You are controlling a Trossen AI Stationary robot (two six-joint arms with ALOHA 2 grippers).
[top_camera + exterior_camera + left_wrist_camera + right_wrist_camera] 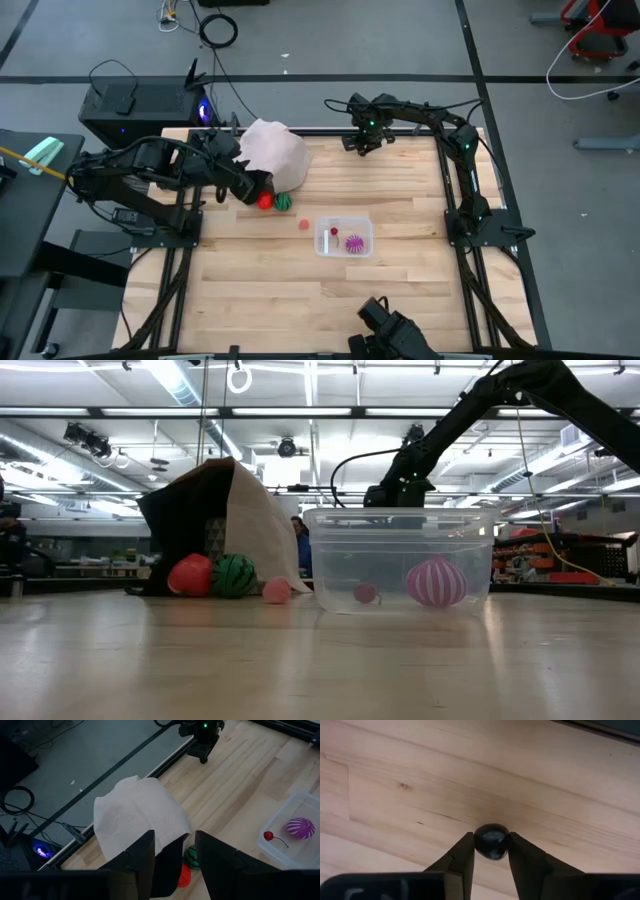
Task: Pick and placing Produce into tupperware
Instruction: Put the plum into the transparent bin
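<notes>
Dark berry [491, 841] clamped in right gripper [491, 851] near table's far edge, left gripper [174, 854] part open above bag [137, 815].

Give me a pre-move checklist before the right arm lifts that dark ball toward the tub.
1. Dark ball sits between the right gripper fingers, touched on both sides: ok.
2. Grip firm enough to lift: cannot tell.
3. Tub upright on the table and open-topped: ok.
4. Room left in the tub, which holds only a striped ball and a cherry: ok.
5. Left gripper at the bag, not holding it, off the path to the tub: ok.
6. Loose red, green and pink pieces lie beside the tub, not in the way: ok.
</notes>
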